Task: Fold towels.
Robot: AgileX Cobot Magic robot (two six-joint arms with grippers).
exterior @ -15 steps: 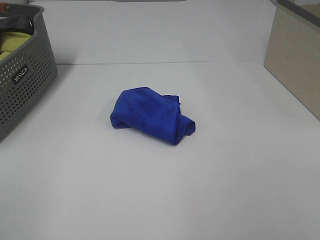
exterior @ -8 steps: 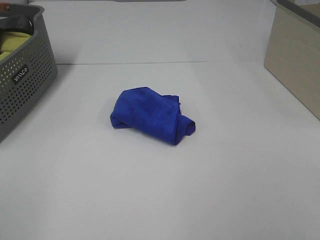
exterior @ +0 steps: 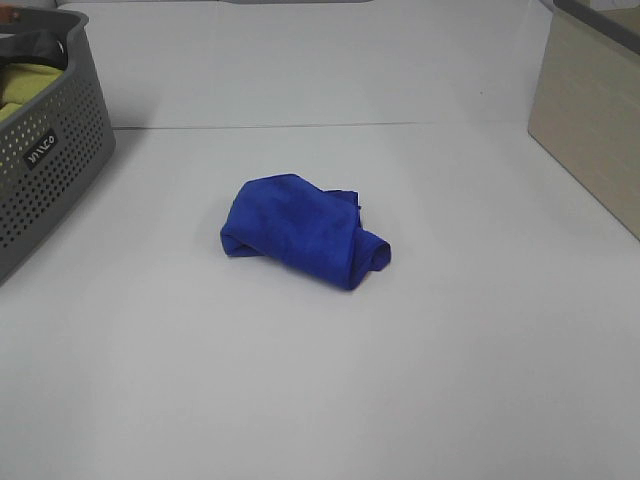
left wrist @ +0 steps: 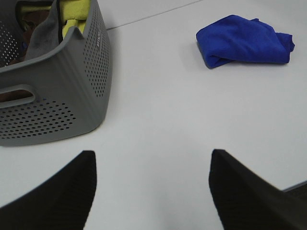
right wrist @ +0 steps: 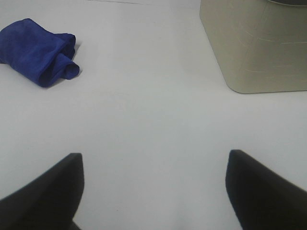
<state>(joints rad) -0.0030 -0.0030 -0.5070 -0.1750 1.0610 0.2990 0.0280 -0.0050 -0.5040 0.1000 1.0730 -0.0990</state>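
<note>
towel (exterior: 300, 231) bunched mid-table — well apart from both open grippers

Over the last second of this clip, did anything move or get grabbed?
Nothing visibly changed. The blue towel lies crumpled in the same spot on the white table, untouched, with the grey basket at the left edge and the beige bin at the right where they were. Both grippers stay open and empty, well short of the towel.

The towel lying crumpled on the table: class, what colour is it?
Royal blue all over. The towel shows best in the exterior high view.
</note>
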